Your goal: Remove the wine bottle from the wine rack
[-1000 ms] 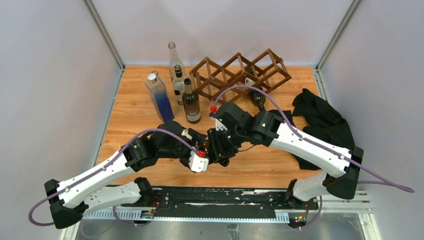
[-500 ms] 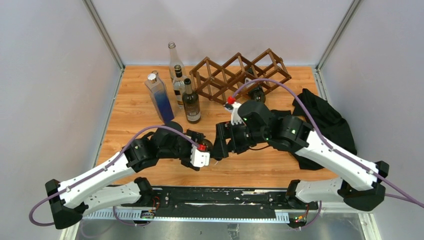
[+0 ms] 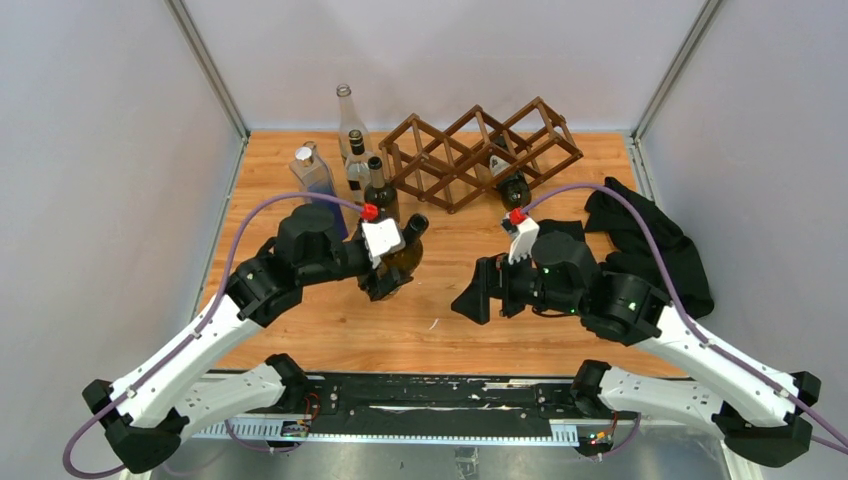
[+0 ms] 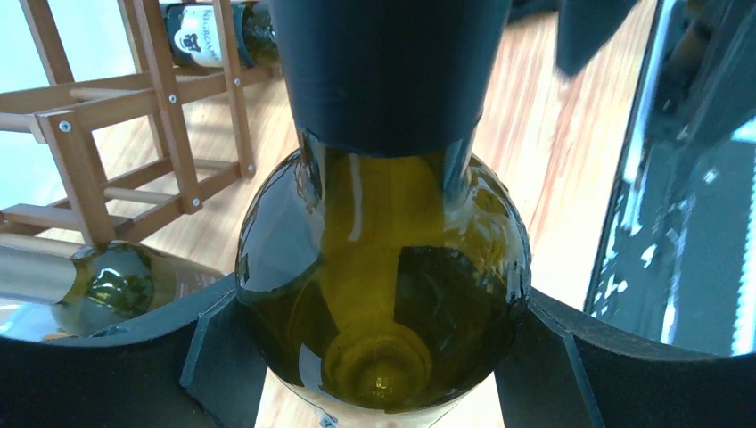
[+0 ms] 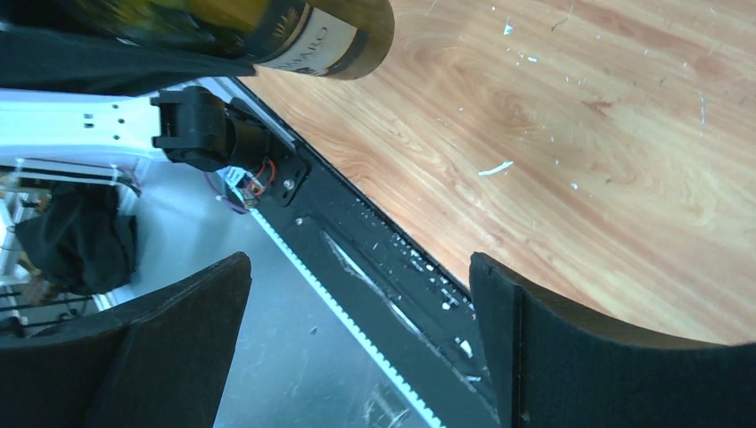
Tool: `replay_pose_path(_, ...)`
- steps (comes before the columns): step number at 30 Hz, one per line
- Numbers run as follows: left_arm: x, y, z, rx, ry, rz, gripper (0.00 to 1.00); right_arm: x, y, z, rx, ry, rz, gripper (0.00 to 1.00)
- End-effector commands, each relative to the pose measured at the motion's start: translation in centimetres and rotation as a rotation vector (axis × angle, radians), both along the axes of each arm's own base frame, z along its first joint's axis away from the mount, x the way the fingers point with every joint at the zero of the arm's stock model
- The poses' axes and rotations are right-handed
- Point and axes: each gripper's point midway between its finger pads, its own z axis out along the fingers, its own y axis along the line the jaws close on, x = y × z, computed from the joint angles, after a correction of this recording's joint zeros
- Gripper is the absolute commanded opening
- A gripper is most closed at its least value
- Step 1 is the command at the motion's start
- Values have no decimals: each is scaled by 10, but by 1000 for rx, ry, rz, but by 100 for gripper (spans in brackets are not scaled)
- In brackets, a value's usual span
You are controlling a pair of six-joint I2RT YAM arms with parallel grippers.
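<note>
A green glass wine bottle [image 3: 410, 240] [image 4: 383, 267] is held above the table, my left gripper [image 3: 390, 272] [image 4: 379, 352] shut on its wide body with a finger [image 4: 205, 357] on each side. Its neck points toward the rack. The dark brown wine rack [image 3: 480, 150] [image 4: 89, 152] stands at the back, and another bottle [image 3: 513, 186] [image 4: 214, 36] lies in one of its cells. My right gripper [image 3: 478, 298] [image 5: 357, 343] hangs open over the table with nothing in it. The held bottle's labelled base [image 5: 312, 36] shows at the top of the right wrist view.
Several bottles stand at the back left: two clear ones [image 3: 345, 110], a blue-tinted square one [image 3: 315, 180] and a dark one [image 3: 378, 190]. A black cloth [image 3: 650, 250] lies at the right. The black rail [image 3: 450, 395] runs along the near edge.
My right gripper has opened, let go of the bottle and drawn back to the right. My left arm has carried the bottle away from the near edge toward the standing bottles.
</note>
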Motion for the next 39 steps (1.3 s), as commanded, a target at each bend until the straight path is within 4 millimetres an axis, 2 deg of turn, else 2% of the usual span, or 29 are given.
replay_pose_path(1, 4, -17, 68, -272, 60, 29, 0, 23, 19, 4, 72, -190, 35, 96)
replay_pose_path(6, 4, -21, 94, -418, 212, 37, 0, 38, 45, 12, 173, -372, 90, 96)
replay_pose_path(12, 3, -22, 115, -501, 281, 20, 0, 46, 81, 29, 257, -509, 157, 96)
replay_pose_path(19, -7, -24, 114, -527, 360, -22, 0, 55, 120, 21, 238, -561, 225, 97)
replay_pose_path(23, -15, -23, 115, -539, 398, -56, 0, 54, 134, 21, 268, -584, 260, 97)
replay_pose_path(24, -17, -23, 115, -541, 406, -62, 0, 53, 135, 21, 276, -591, 266, 94)
replay_pose_path(25, -18, -21, 117, -548, 408, -62, 0, 52, 135, 21, 282, -597, 270, 85)
replay_pose_path(26, -18, -20, 118, -550, 409, -64, 0, 51, 136, 20, 286, -604, 277, 66)
replay_pose_path(27, -19, -19, 119, -552, 406, -62, 3, 50, 136, 18, 283, -607, 285, 54)
replay_pose_path(28, -18, -17, 120, -553, 405, -56, 16, 50, 136, 16, 275, -608, 291, 38)
replay_pose_path(29, -16, -15, 117, -549, 415, -39, 44, 49, 137, 10, 252, -605, 305, 22)
replay_pose_path(30, -14, -13, 116, -547, 421, -26, 57, 48, 137, 8, 239, -606, 309, 5)
replay_pose_path(31, -10, -11, 112, -540, 431, -4, 74, 48, 136, 2, 210, -600, 316, 0)
replay_pose_path(33, -5, -7, 109, -534, 431, 19, 92, 45, 136, -4, 188, -602, 325, 0)
replay_pose_path(35, 2, -2, 109, -542, 424, 40, 95, 44, 134, -11, 166, -610, 328, 0)
replay_pose_path(39, 9, 5, 118, -571, 405, 56, 96, 42, 133, -18, 146, -620, 329, 0)
